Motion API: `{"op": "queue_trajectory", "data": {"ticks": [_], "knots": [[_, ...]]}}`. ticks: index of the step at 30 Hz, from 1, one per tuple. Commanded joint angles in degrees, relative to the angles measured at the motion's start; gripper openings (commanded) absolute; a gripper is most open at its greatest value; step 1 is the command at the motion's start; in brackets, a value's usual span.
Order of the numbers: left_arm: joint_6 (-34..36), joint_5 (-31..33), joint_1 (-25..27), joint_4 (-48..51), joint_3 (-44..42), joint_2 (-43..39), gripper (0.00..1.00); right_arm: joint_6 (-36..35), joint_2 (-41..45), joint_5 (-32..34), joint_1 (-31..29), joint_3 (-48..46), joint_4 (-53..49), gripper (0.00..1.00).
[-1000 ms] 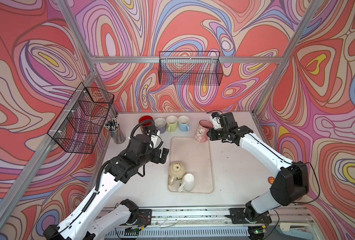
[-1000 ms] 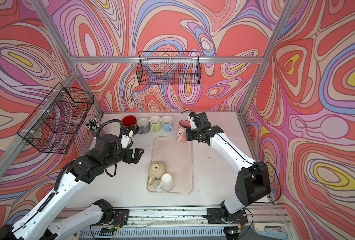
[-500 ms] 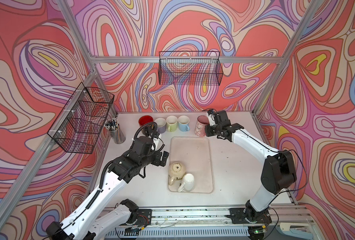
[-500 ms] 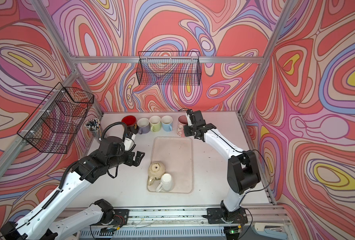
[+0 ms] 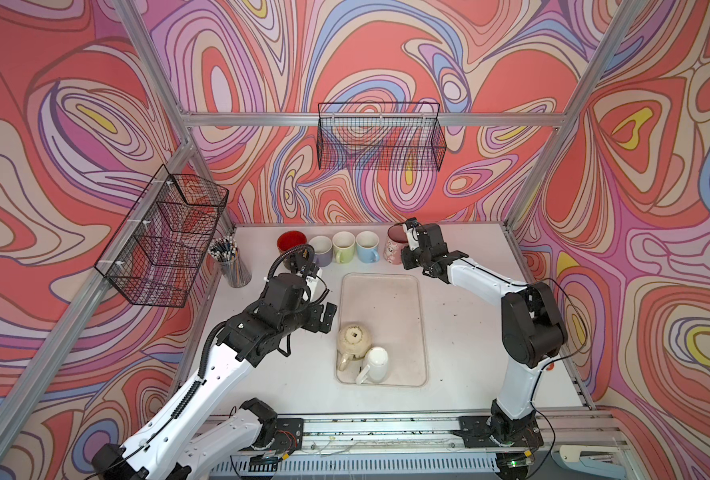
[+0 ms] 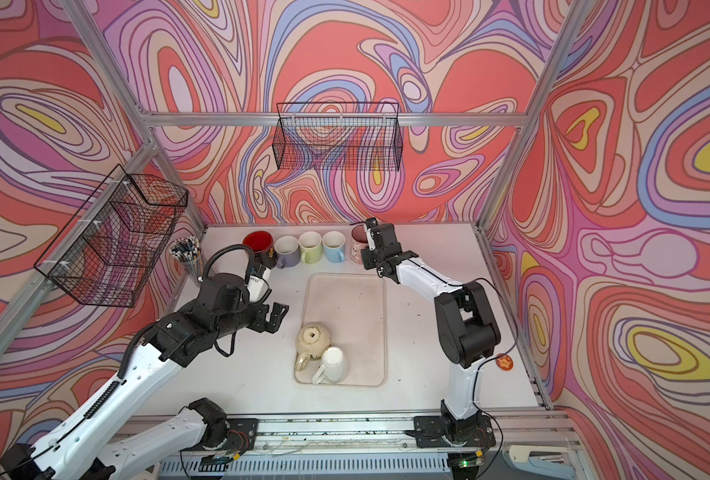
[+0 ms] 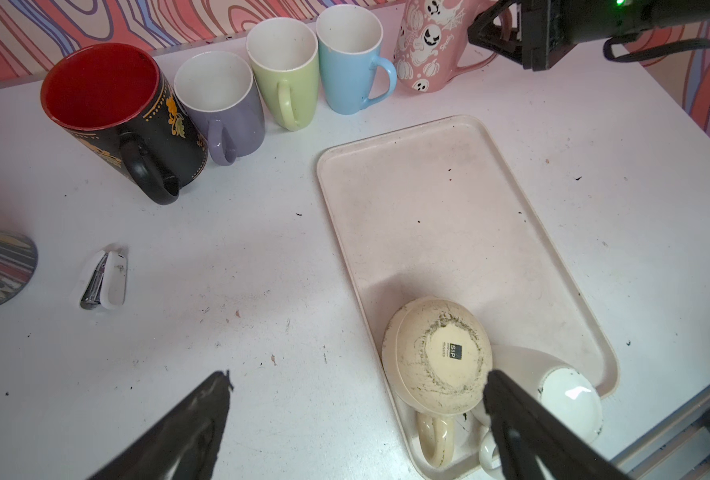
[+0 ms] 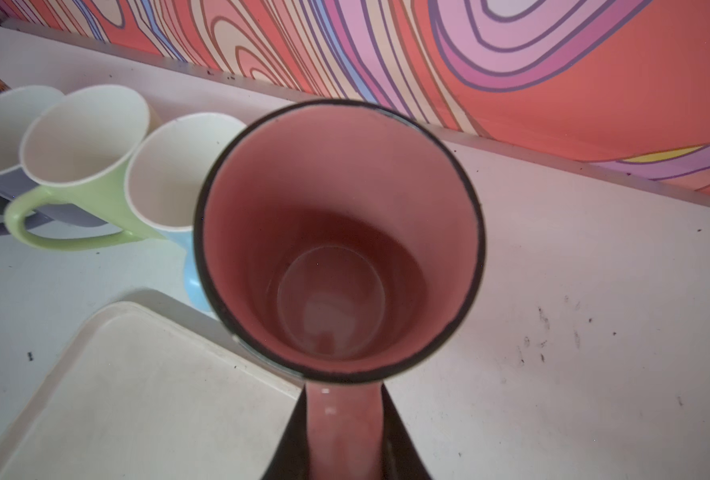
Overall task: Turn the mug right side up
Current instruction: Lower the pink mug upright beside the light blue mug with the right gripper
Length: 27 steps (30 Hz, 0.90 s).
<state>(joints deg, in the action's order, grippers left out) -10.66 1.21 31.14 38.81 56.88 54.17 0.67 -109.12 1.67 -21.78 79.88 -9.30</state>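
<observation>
A pink ghost-print mug (image 5: 394, 249) (image 6: 358, 249) (image 7: 432, 45) stands upright, mouth up, at the right end of the mug row by the back wall. Its base looks to be on the table. My right gripper (image 5: 408, 240) (image 6: 370, 241) (image 8: 344, 432) is shut on its handle. The right wrist view looks straight down into the empty pink mug (image 8: 336, 232). My left gripper (image 5: 327, 318) (image 6: 277, 318) (image 7: 357, 382) is open and empty, just left of the tray (image 5: 382, 299) (image 7: 428, 208). It hangs close beside an upside-down cream mug (image 5: 354, 340) (image 7: 436, 357).
A white mug (image 5: 376, 363) (image 7: 565, 390) lies bottom up against the cream one on the tray's near end. Red-and-black (image 5: 292, 243), purple (image 5: 320, 249), green (image 5: 343, 245) and blue (image 5: 367, 245) mugs stand upright. A pencil cup (image 5: 231, 262), a stapler (image 7: 104, 280) and wall baskets (image 5: 380, 141) lie around.
My right gripper has carried the pink mug back and left to the end of the row and brought it from tilted to upright. The left arm has hardly moved.
</observation>
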Motion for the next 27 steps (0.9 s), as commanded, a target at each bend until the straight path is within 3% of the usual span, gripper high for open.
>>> {"op": "queue_trajectory", "data": {"ticks": [1,27], "knots": [[1.14,1.03,0.00,0.65,-0.54,0.20,0.98,-1.52,-0.85,1.12,0.05,4.24,8.08,0.00],[1.43,1.26,0.07,0.74,-0.72,1.15,0.98,-2.76,-10.33,1.80,0.05,9.50,11.53,0.00]]}}
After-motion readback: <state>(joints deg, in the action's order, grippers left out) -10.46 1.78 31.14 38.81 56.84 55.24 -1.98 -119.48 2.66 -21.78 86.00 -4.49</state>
